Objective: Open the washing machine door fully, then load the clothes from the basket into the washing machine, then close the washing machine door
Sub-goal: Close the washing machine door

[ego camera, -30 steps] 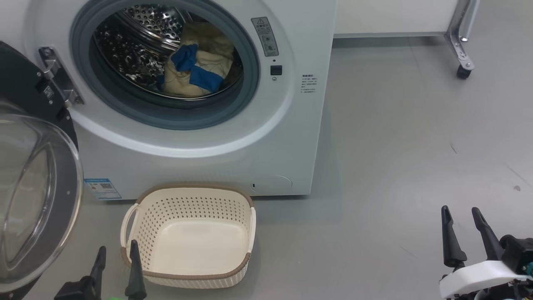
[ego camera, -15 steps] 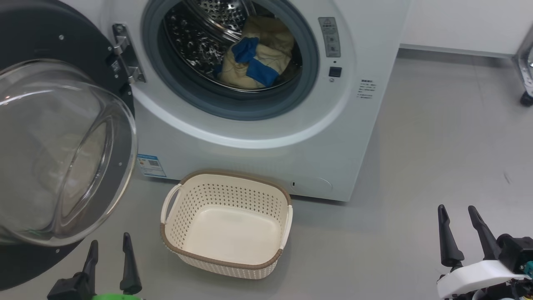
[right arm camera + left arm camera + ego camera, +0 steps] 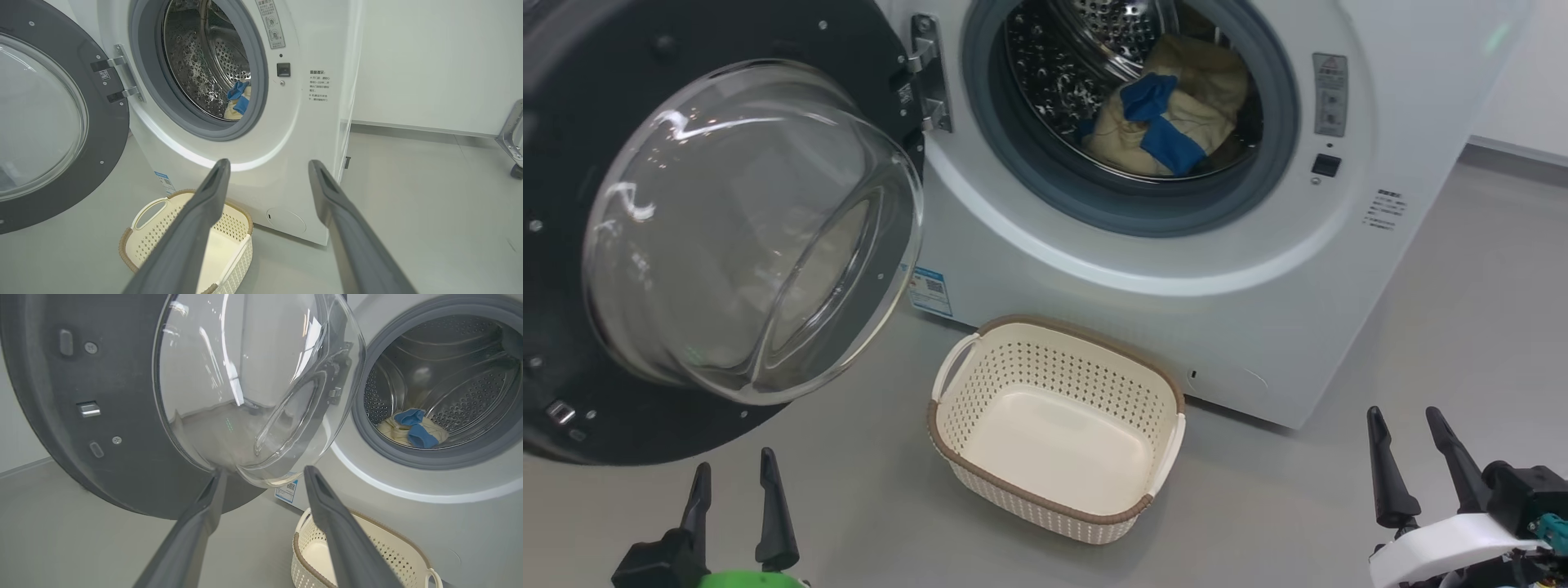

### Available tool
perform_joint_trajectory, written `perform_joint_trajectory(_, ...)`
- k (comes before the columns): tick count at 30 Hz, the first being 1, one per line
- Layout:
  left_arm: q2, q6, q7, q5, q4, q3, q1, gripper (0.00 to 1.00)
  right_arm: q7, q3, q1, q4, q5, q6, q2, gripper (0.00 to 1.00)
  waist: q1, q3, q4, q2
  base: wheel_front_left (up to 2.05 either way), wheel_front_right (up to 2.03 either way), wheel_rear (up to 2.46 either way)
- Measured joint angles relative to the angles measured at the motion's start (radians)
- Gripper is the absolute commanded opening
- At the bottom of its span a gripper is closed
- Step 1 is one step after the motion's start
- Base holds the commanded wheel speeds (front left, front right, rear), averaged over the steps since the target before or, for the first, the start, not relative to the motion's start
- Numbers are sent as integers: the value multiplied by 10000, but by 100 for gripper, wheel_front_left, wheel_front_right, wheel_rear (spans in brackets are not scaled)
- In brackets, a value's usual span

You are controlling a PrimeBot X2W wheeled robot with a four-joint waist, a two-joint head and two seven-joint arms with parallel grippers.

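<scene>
Hanging washing machine door [image 3: 743,229]: stood swung wide open on its hinge at the left of the washing machine [image 3: 1258,318], with the clear glass bowl bulging outward.
Clothes [image 3: 1168,122]: lay in a cream heap with blue patches inside the washing machine's steel drum.
Basket [image 3: 1054,367]: sat empty on the floor just in front of the washing machine, below the drum opening and apart from both grippers.
Blue label [image 3: 929,291]: was stuck low on the washing machine's front, beside the door's edge.
Left gripper [image 3: 734,464]: hung low in front of the washing machine's open door, fingers spread and holding nothing.
Right gripper [image 3: 1403,415]: was off to the right of the washing machine, above the grey floor [image 3: 1462,310], fingers spread and holding nothing.
</scene>
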Motion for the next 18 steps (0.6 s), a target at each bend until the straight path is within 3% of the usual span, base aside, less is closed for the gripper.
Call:
perform_joint_trajectory(6, 0, 12, 0, 0, -150, 174, 36, 100, 0, 313, 12, 100, -21, 0, 36, 100, 0, 10, 764, 0, 0, 0, 0)
perform_joint_trajectory(18, 2, 192, 0, -94, -698, 790, 213, 100, 0, 1248, -181, 449, -117, 0, 50, 100, 0, 273, 1367, 0, 0, 0, 0)
